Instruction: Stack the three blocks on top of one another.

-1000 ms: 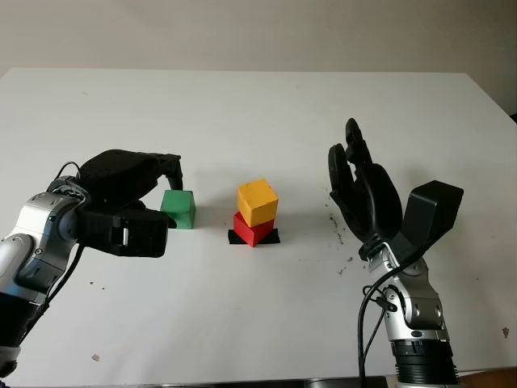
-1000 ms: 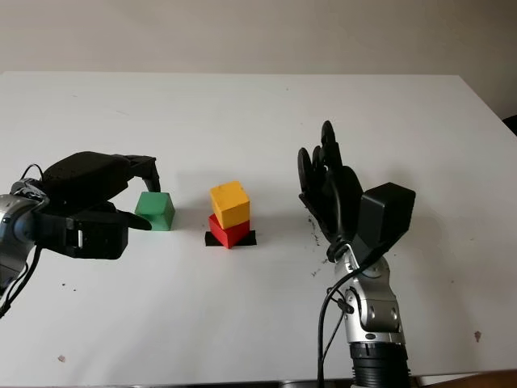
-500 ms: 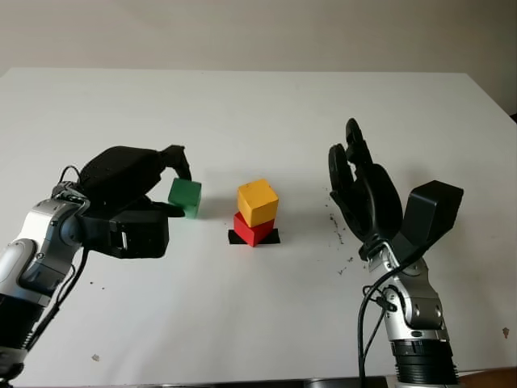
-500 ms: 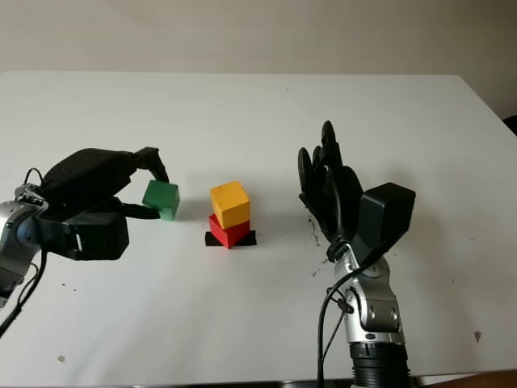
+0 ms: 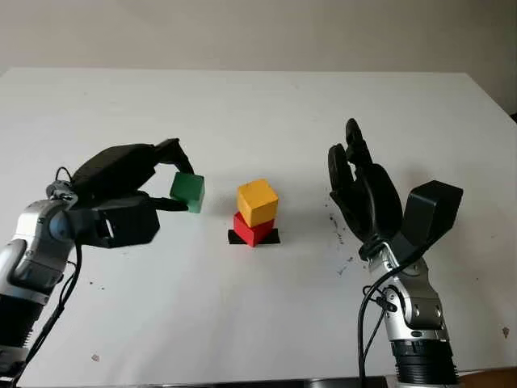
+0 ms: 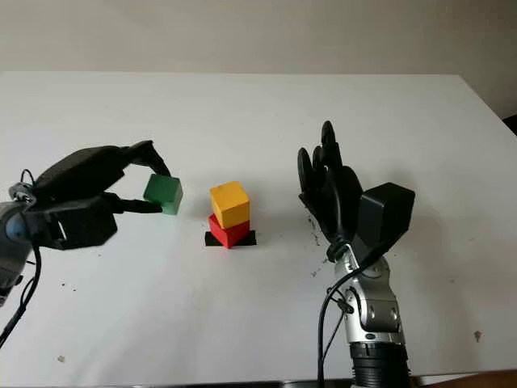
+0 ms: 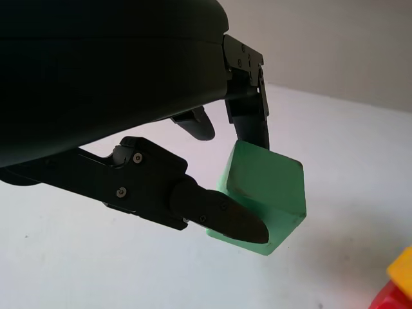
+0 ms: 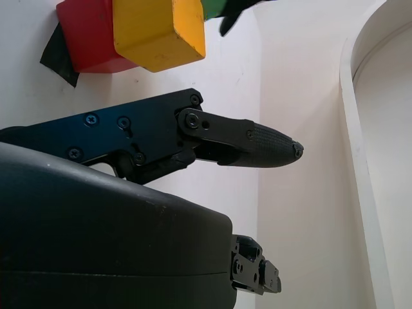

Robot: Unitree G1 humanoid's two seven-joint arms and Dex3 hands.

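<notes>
- While the left hand (image 5: pixel 166 182) hangs over the bench (image 5: pixel 242 113) on the robot's left, its fingers (image 7: pixel 219 215) pinch the green block (image 5: pixel 187 191), which is off the surface and tilted, with bare bench showing beneath it in the left wrist view
- To the right of that block, near but apart from it, stands the yellow block (image 5: pixel 257 201) on the red block (image 5: pixel 252 229); the red one sits on a small black patch (image 5: pixel 271 237) on the bench
- What the coming move turns on, as I judge it: the two-block pile lies to the right of the held green block, whose underside hangs below the yellow top face, so the block must rise before it travels across
- On the far right the right hand (image 5: pixel 362 192) is raised, open and holding nothing, just beyond the pile; the left hand, already carrying the block, is the one placed to finish the stack
</notes>
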